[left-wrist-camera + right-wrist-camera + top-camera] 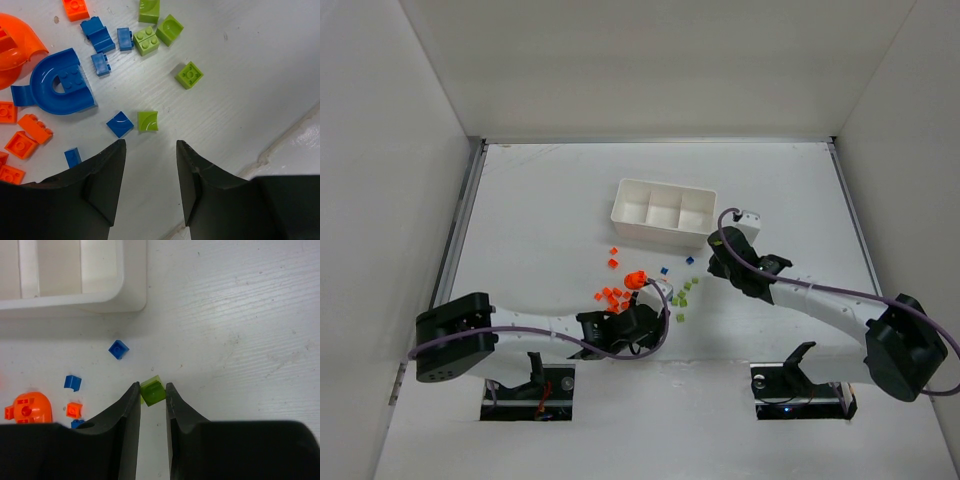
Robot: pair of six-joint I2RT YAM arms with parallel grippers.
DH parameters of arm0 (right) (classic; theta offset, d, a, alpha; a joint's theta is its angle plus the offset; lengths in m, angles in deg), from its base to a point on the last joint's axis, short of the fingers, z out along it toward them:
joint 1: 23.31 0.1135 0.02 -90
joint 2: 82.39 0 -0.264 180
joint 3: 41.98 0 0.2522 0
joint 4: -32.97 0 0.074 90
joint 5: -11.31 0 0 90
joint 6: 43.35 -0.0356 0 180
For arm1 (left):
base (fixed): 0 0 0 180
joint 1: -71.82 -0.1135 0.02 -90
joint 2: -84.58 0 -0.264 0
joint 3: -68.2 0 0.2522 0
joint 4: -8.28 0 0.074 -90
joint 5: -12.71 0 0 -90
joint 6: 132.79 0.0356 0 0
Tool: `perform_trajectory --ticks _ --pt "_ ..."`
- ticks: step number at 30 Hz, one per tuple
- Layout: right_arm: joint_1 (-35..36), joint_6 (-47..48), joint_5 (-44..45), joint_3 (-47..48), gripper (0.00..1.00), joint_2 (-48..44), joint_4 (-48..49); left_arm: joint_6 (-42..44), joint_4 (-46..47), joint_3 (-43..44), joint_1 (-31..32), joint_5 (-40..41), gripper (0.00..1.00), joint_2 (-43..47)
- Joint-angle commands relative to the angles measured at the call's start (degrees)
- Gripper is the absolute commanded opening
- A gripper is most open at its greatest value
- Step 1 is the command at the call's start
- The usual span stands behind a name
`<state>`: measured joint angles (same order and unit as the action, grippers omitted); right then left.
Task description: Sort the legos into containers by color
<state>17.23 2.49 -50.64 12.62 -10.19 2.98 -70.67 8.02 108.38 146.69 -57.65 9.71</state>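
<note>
legos [613, 295] lay scattered on the table [540, 200], just in front of the tray [655, 236]
right gripper [152, 385] was pinching a green brick [152, 392] near the tray's corner. left gripper [150, 146] hung low over the legos, jaws spread apart above bare table.

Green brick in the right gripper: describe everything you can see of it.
The lime green brick is small, glossy plastic, blocky, no studs showing. It sits slightly tilted, pinched between the right gripper's black fingertips, both touching its sides. It is near the white tray's corner, apart from it. Whether it touches the table is unclear.
</note>
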Motion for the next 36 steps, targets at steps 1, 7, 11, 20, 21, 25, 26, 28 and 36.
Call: perform_trajectory --ticks 1,7,11,20,21,25,26,28,36 --pt "0.38 2.85 0.60 2.75 0.17 -1.62 1.02 -0.42 0.65 2.32 -0.56 0.14 0.42 -1.59" --pt "1.08 5.40 -0.02 3.19 0.18 -3.91 1.99 0.11 2.94 3.38 -1.88 0.05 0.42 -5.81" --pt "1.52 6.28 -0.28 3.46 0.19 -4.00 3.13 0.19 4.25 3.82 -2.14 -0.13 0.40 -8.01" --pt "1.52 7.42 -0.89 4.25 0.19 -2.77 4.54 0.19 3.12 3.91 -2.41 -0.39 0.22 -8.37" --pt "1.52 7.68 -1.33 4.68 0.19 -2.42 4.63 0.28 2.59 3.65 -2.41 -0.39 0.19 -7.32" --pt "1.52 9.35 -1.60 6.87 0.19 -0.93 5.68 0.28 2.41 2.33 -3.02 -0.83 0.16 -4.24" --pt "1.52 10.05 -1.77 8.36 0.19 -0.06 5.68 0.19 2.15 2.07 -3.89 -1.70 0.15 -2.66" --pt "1.52 10.93 -2.04 9.86 0.19 1.09 6.12 -0.16 1.71 1.45 -5.48 -3.37 0.15 0.15" --pt "0.65 16.38 -7.83 21.46 0.19 14.44 14.73 -3.14 1.79 -1.10 -14.18 -10.14 0.13 12.63"
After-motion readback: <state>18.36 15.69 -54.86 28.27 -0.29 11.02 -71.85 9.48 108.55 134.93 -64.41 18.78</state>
